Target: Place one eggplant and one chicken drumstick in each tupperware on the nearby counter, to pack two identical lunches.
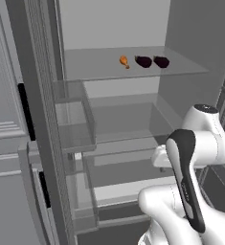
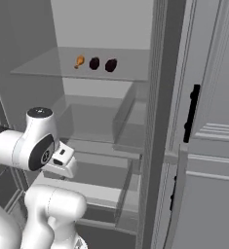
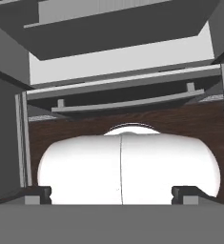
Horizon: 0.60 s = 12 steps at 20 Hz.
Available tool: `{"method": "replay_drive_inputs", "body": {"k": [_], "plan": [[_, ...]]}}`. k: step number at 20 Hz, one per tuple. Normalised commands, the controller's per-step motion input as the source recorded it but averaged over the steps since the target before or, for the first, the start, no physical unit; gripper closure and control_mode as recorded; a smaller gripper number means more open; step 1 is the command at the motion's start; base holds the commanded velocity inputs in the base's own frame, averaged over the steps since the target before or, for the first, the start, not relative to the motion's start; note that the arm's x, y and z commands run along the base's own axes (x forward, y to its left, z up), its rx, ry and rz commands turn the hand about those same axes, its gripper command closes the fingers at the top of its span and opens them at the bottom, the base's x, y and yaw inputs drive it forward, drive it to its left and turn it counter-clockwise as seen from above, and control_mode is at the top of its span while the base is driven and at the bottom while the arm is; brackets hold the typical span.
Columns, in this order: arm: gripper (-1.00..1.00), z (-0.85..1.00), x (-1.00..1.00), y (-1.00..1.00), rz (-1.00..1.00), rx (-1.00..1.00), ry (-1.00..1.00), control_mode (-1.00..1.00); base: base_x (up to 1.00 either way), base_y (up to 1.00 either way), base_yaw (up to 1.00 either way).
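An open refrigerator stands before the robot. In the left base view, the door [image 1: 42, 119] stands open at the far left edge, and a black handle [image 1: 26, 112] runs down the grey panel beside it. Clear door bins [image 1: 75, 115] hang just inside.

On the upper glass shelf [image 1: 95, 64], toward its back, three items sit in a row. From left to right they are an orange chicken drumstick [image 1: 124, 61], a dark first eggplant [image 1: 143, 61] just beside it, and a second eggplant [image 1: 161, 61] close to the first, with a small gap between them. Below the shelf are further glass shelves and a pale drawer [image 1: 128, 172]. The white arm [image 1: 200, 139] is folded at the lower right, well below the food.

From the right base view the same row reads drumstick [image 2: 79, 61], first eggplant [image 2: 94, 62], second eggplant [image 2: 111, 64]. Here the arm [image 2: 23, 146] is at the lower left and the handle [image 2: 191, 114] is on the right.

In the hand view, the end effector [image 3: 113, 194] is open. Its dark fingertips [image 3: 37, 193] are spread wide to either side with nothing gripped between them, and it looks toward the refrigerator's lower drawers.
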Motion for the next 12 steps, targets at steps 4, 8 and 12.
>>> {"method": "replay_drive_inputs", "body": {"k": [4, 8, 12], "plan": [[-1.00, 0.00, 0.00, 0.00, 0.00, 0.00, 0.00, 1.00, 0.31, -0.09, -0.13], [-1.00, 0.00, 0.00, 0.00, 0.00, 0.00, 0.00, 1.00, 0.00, 0.00, -0.01], [-1.00, 0.20, -0.14, 0.03, 0.00, -0.08, -0.17, -1.00, -0.01, 0.00, 0.00]]}}
